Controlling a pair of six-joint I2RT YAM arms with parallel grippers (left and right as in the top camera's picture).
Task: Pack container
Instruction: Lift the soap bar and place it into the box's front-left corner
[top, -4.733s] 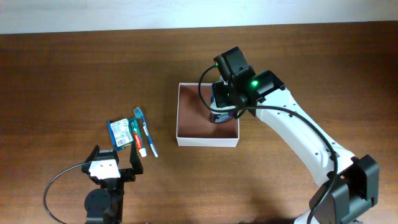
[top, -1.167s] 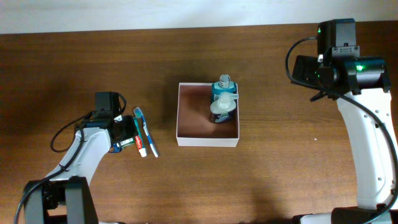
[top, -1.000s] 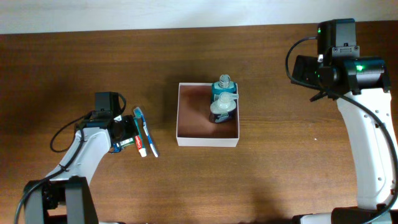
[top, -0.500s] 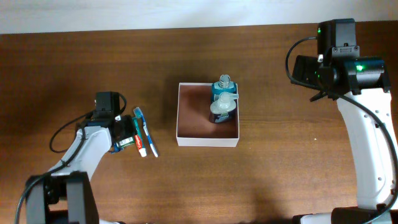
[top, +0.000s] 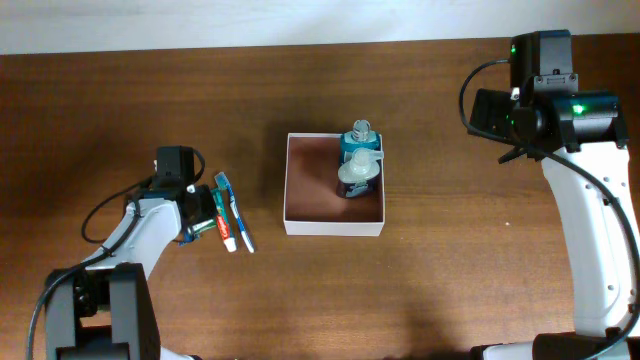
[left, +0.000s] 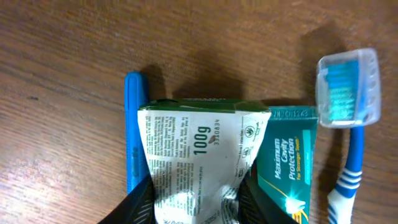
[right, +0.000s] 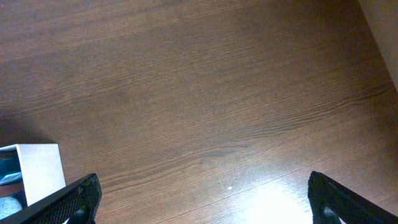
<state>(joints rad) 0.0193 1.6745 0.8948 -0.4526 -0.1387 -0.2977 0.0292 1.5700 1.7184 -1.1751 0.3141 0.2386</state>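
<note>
The container (top: 334, 228) is sitting about in the middle of the surface, somewhat toward the far edge. Its open top is facing up, and nothing is touching it from outside. Inside it, a teal bottle (top: 359, 140) and a pale pump bottle (top: 358, 172) are standing against the wall that is facing the right edge. The half toward the left edge is showing only the reddish-brown floor.

I am judging that this box is handling as a light and rather weak thing. The white walls are looking thin, like card, so they are probably bending under a hard squeeze, and a sideways push is likely sliding the box over the smooth wood. The bottles are loading one side, so a lift there is risking a tilt. If it needs holding, the best place is seeming to be the top of the bare wall toward the left edge, one finger inside and one outside, with a gentle pinch. Items should rather be coming down from above than pushing against a wall.

Near the left edge, the left tool (left: 189, 202) is pinching a wrapped packet with a white label (left: 193, 143), which is lying beside a teal toothpaste tube, with a capped toothbrush (left: 347, 87) just beside. The wrapper is looking soft and crinkled. The right tool (right: 202, 186) is hanging spread wide and empty over bare wood toward the far right corner.
</note>
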